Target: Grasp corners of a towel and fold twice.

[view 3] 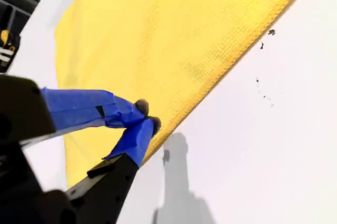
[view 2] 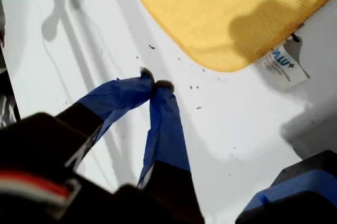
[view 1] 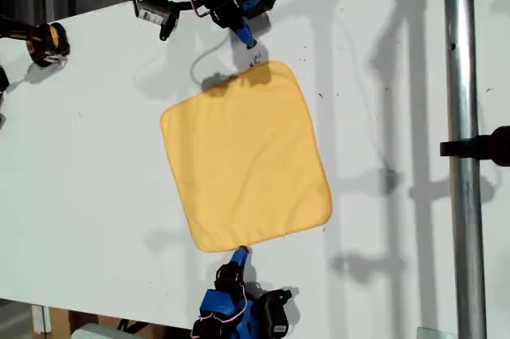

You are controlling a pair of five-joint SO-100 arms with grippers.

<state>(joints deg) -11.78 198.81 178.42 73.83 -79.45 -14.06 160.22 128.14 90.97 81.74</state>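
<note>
- Towel (view 1: 245, 159) lies flat, unfolded, on white table (view 1: 88, 195)
- my first gripper (view 2: 155, 83) closed empty near tagged corner (view 2: 226, 63)
- my second gripper (view 3: 146, 117) pinched together at towel's hem, grasp uncertain

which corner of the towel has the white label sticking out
The corner at the top of the exterior view, nearest my first gripper. A white label pokes out beside it; the towel's other three corners show none.

Bright; sharp, multiple shadows; slight blur
</note>
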